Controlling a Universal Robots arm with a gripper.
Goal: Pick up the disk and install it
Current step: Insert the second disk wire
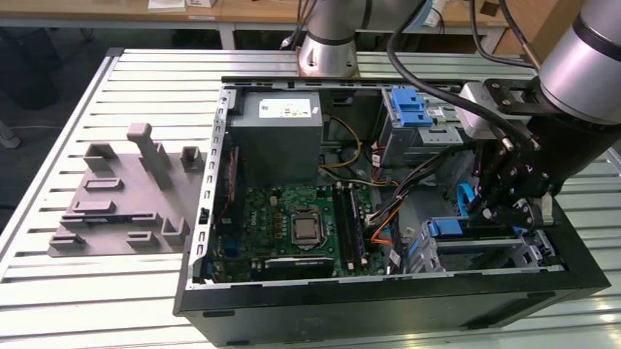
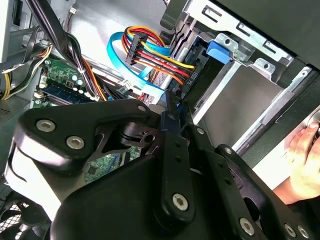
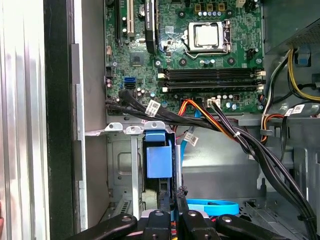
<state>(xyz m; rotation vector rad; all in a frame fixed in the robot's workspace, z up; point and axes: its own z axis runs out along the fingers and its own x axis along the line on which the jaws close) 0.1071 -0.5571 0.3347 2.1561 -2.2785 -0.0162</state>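
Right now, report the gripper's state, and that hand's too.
Gripper: shut and empty, tips against the disk.
Hand: beside the case; whether it holds anything cannot be told.

Exterior view high above computer case (image 1: 388, 305); both wrist views close inside.

The gripper (image 1: 514, 211) is of matt black metal or plastic, with shiny silver bolt heads on its links in both wrist views. The arm (image 1: 592, 51) above it has a smooth, slightly glossy grey shell. The computer case (image 1: 388, 305) is matt black outside and bare dull grey metal inside. The drive cage (image 3: 122, 165) is bright sheet metal and carries a smooth blue plastic latch (image 3: 159, 161). The circuit board (image 3: 200, 55) is glossy green. The table (image 1: 145, 80) is ribbed pale metal. The cables (image 2: 150, 55) have smooth coloured plastic coats.
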